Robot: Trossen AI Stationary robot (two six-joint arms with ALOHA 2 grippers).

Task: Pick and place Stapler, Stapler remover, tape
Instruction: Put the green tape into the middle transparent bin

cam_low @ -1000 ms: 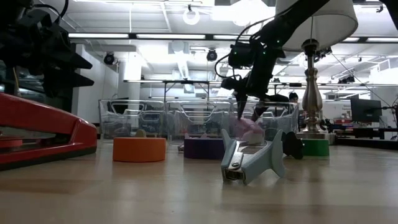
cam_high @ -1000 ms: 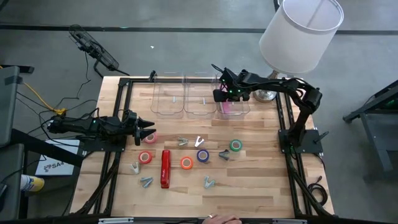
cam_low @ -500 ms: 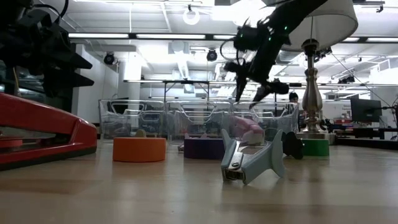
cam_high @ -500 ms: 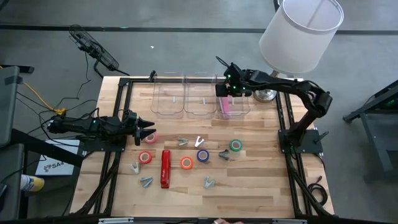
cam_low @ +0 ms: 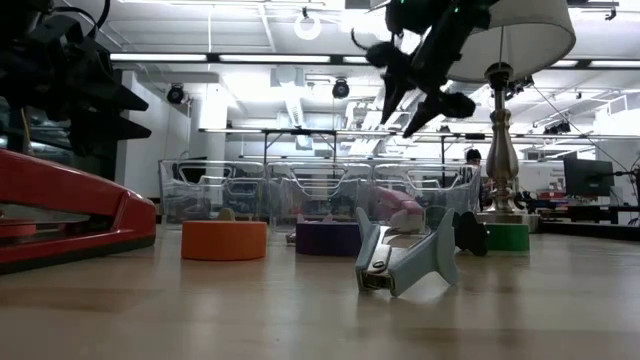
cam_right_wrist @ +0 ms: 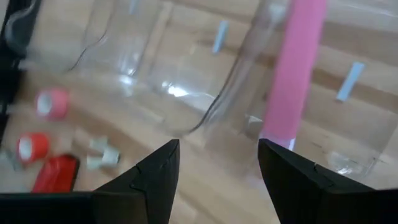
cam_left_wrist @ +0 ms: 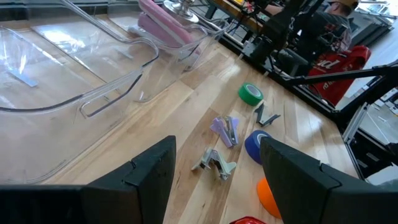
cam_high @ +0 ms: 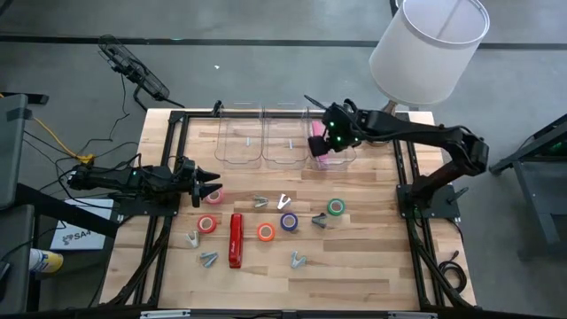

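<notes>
A pink stapler [cam_high: 320, 149] is lying in the rightmost clear bin [cam_high: 339, 156] at the surface's far edge. Right gripper [cam_high: 322, 147] is hovering above, fingers apart, empty. Left gripper [cam_high: 213, 184] is waiting near the left edge, fingers apart.

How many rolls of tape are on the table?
5 in the high view: pink roll by the left gripper, red roll, orange roll, blue-purple roll, green roll. More may be hidden.
</notes>
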